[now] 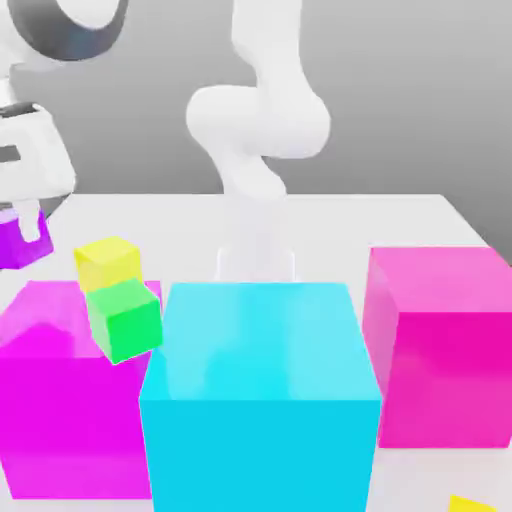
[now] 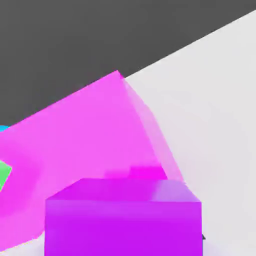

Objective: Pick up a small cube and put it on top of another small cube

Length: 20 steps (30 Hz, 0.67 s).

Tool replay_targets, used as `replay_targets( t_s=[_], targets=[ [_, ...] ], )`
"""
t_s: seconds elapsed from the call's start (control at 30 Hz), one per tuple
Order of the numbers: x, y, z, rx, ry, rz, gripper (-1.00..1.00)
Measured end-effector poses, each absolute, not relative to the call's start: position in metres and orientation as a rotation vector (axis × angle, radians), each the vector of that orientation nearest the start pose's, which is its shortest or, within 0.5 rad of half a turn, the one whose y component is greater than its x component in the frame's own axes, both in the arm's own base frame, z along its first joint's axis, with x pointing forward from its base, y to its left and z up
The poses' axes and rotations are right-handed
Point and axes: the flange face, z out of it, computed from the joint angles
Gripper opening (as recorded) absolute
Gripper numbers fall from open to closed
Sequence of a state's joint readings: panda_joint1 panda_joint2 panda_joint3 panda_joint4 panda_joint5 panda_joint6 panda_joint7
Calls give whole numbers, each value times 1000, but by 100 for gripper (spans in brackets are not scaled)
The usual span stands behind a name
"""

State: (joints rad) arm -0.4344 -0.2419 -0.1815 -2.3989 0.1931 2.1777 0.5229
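Note:
At the exterior view's far left, the small violet-purple cube (image 1: 18,248) sits between the fingers of my gripper (image 1: 22,225), which is shut on it. In the hand view the same small cube (image 2: 122,220) looms close, with a big magenta cube (image 2: 90,145) beyond it. A small yellow cube (image 1: 108,262) rests behind a small green cube (image 1: 127,320) just to the right of the gripper. I cannot tell whether the held cube touches the table.
A big magenta cube (image 1: 60,390) stands front left, a big cyan cube (image 1: 260,390) in the middle and another big magenta cube (image 1: 440,345) at the right. The arm's white base (image 1: 255,240) rises behind them. A yellow corner (image 1: 470,503) peeks at the bottom right on the white table (image 1: 400,220).

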Motion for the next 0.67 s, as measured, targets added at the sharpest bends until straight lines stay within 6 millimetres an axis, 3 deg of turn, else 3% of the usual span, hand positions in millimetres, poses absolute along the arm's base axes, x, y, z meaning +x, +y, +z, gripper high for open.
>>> replay_targets(
  t_s=[0.23, 0.4, 0.53, 0.57, 0.67],
  targets=[
    [429, -193, 438, -2440, 1827, 15, -100],
    [452, -141, 461, -2472, 1911, 5, -100],
    [453, -133, 415, -2480, 1918, 3, -100],
    [453, -133, 406, -2481, 1918, 3, 100],
    [453, -133, 406, -2481, 1918, 3, 100]
  ],
)
